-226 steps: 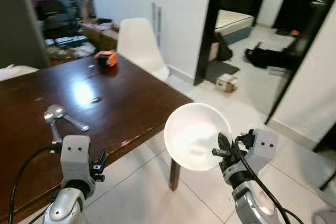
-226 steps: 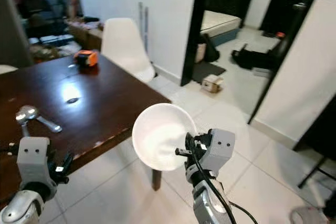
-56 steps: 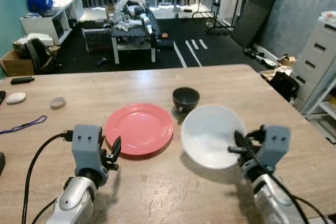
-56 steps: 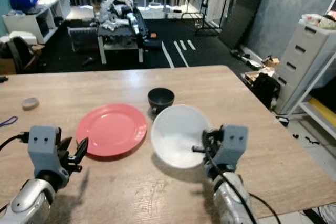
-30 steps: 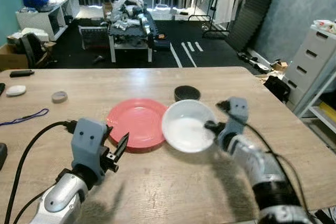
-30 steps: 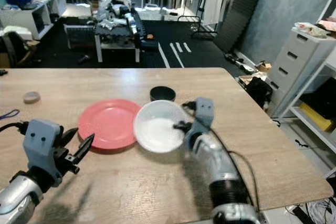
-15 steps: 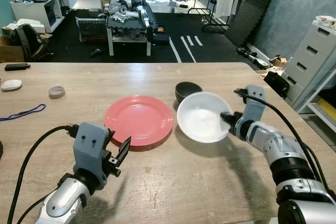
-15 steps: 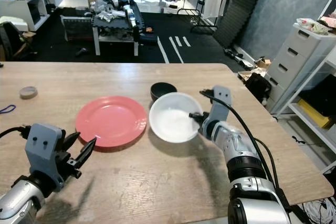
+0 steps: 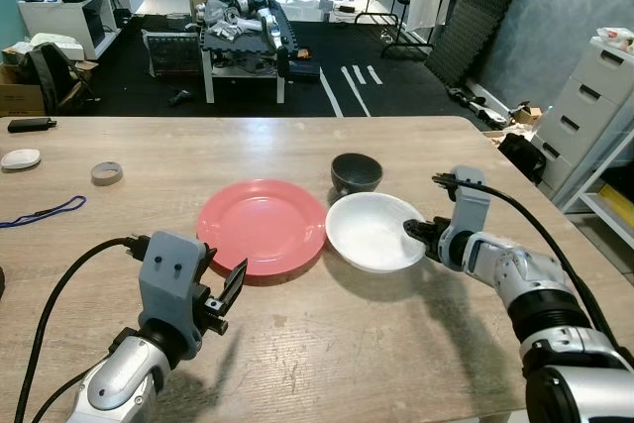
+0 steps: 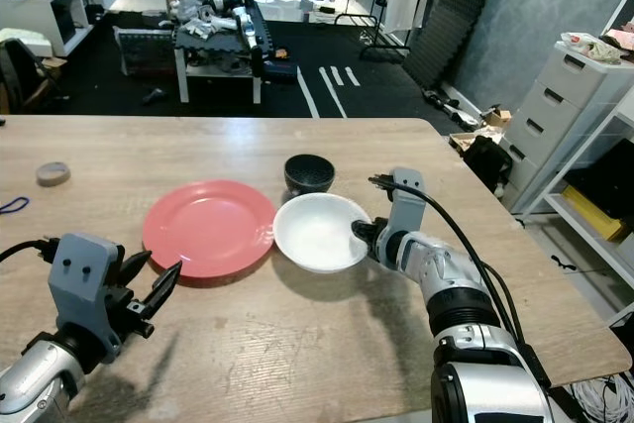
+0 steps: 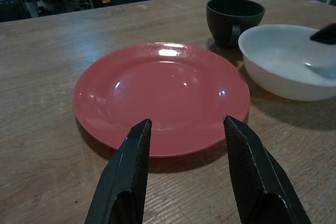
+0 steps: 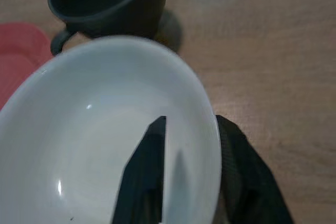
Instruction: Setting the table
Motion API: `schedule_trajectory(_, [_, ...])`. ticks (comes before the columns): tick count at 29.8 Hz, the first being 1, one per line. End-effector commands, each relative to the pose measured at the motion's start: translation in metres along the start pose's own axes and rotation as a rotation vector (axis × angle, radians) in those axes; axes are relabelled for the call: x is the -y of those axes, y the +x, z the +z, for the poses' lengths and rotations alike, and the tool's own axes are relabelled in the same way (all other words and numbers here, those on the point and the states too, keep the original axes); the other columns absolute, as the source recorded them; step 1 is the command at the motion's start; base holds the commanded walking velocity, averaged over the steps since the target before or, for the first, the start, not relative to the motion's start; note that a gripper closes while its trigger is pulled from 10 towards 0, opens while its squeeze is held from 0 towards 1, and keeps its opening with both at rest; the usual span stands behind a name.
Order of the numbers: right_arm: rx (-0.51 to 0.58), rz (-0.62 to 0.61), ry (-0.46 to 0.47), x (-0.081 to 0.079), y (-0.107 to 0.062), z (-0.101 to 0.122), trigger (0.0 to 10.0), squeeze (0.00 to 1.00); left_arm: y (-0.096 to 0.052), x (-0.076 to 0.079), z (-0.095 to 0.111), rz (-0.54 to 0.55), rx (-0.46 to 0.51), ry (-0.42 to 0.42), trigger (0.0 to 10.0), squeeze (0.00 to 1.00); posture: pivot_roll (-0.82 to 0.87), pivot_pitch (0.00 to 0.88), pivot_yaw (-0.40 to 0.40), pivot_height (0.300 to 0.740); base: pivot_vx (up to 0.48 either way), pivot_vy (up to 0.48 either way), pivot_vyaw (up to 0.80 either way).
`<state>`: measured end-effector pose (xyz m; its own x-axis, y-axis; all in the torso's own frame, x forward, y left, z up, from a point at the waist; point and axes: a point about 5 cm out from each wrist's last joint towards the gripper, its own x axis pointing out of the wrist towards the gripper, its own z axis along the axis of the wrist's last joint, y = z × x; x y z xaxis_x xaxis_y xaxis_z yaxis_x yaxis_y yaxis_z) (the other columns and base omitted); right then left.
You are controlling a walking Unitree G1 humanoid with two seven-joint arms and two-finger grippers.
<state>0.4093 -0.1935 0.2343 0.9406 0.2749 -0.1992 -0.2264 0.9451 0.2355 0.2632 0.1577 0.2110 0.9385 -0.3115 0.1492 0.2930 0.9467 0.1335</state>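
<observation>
A white bowl [image 9: 372, 233] sits on the wooden table [image 9: 297, 354], its rim almost touching the red plate [image 9: 262, 225] on its left. A dark cup [image 9: 356, 171] stands just behind the bowl. My right gripper [image 9: 417, 232] is open around the bowl's right rim, with one finger [image 12: 147, 177] inside the bowl and the other outside. My left gripper [image 9: 226, 293] hovers open over the table just in front of the red plate [image 11: 160, 95], holding nothing.
A roll of tape [image 9: 105, 172], a small white object [image 9: 20, 158] and a blue cord [image 9: 45, 212] lie at the table's left. Grey drawers [image 9: 594, 96] stand past the right edge. A cluttered low table [image 9: 243, 22] stands beyond the far edge.
The white bowl has come down from a raised, tilted hold and moved left, now level beside the red plate. The left gripper has stayed put.
</observation>
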Motion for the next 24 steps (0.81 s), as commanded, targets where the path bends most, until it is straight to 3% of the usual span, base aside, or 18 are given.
schedule_trajectory(1, [0.035, -0.024, 0.003, 0.005, -0.003, 0.008, 10.0, 1.0, -0.002, 0.003, -0.001, -0.007, -0.007, -0.001, 10.0, 0.0, 0.1, 0.196, 0.012, 0.74, 0.0, 0.0, 0.0])
schedule_trajectory(4, [0.069, -0.005, 0.016, 0.005, -0.004, 0.015, 10.0, 1.0, -0.002, 0.003, -0.001, -0.009, -0.008, -0.003, 10.0, 0.0, 0.1, 0.195, 0.013, 0.74, 0.0, 0.0, 0.0])
schedule_trajectory(5, [0.143, 0.029, 0.049, 0.004, -0.008, 0.029, 10.0, 0.0, -0.001, 0.004, -0.001, -0.013, -0.008, -0.005, 10.0, 0.0, 0.1, 0.192, 0.016, 0.74, 0.0, 0.0, 0.0])
schedule_trajectory(9, [0.224, 0.036, 0.057, 0.005, -0.013, 0.041, 10.0, 0.0, 0.0, 0.004, -0.001, -0.015, -0.007, -0.005, 10.0, 0.0, 0.1, 0.19, 0.017, 0.74, 0.0, 0.0, 0.0])
schedule_trajectory(11, [0.354, 0.049, 0.06, 0.005, -0.023, 0.056, 10.0, 0.0, 0.0, 0.003, 0.001, -0.011, -0.001, -0.002, 10.0, 0.0, 0.1, 0.187, 0.02, 0.74, 0.0, 0.0, 0.0])
schedule_trajectory(15, [0.439, 0.062, 0.041, 0.002, -0.032, 0.06, 10.0, 0.0, 0.002, 0.001, 0.004, -0.005, 0.009, -0.007, 10.0, 0.0, 0.1, 0.185, 0.025, 0.74, 0.0, 0.0, 0.0])
schedule_trajectory(19, [0.556, 0.065, 0.02, -0.018, -0.055, 0.034, 10.0, 0.0, 0.005, 0.007, 0.01, -0.124, 0.005, -0.06, 10.0, 0.0, 0.09, 0.173, 0.054, 0.74, 0.0, 0.0, 0.0])
schedule_trajectory(24, [0.595, 0.04, 0.009, -0.021, -0.072, 0.022, 10.0, 0.0, -0.006, 0.013, 0.01, -0.245, -0.039, -0.083, 10.0, 0.0, 0.08, 0.165, 0.068, 0.74, 0.0, 0.0, 0.0])
